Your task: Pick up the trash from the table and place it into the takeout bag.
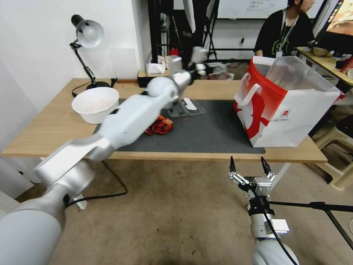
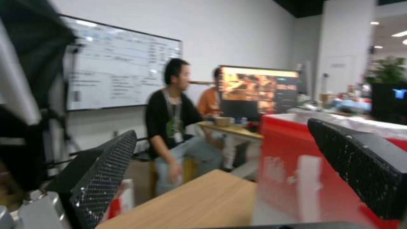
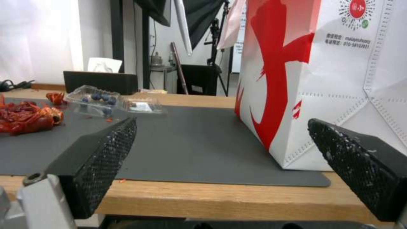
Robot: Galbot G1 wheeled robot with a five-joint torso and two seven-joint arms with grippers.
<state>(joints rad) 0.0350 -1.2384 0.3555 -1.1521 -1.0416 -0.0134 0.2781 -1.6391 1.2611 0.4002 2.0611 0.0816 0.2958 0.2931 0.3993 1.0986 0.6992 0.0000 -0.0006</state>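
A red and white takeout bag [image 1: 279, 106] stands open on the right end of the dark mat [image 1: 206, 136] on the table [image 1: 47, 129]. Red meal leftovers [image 1: 160, 125] lie mid-mat, with a clear plastic food container [image 1: 185, 106] just behind them. A white bowl [image 1: 95, 103] sits at the mat's left edge. My left gripper [image 1: 213, 66] is raised over the table's back edge, left of the bag; it is open and empty [image 2: 222, 127], with the bag [image 2: 297, 159] close by. My right gripper [image 1: 250, 167] hangs open just in front of the table's front edge, facing the bag [image 3: 322, 79] and leftovers [image 3: 25, 117].
A desk lamp [image 1: 86, 35] stands at the table's back left, and a tissue box [image 1: 156, 70] at the back middle. A person sits at another desk behind the bag. A black cable [image 1: 110, 191] hangs from my left arm in front of the table.
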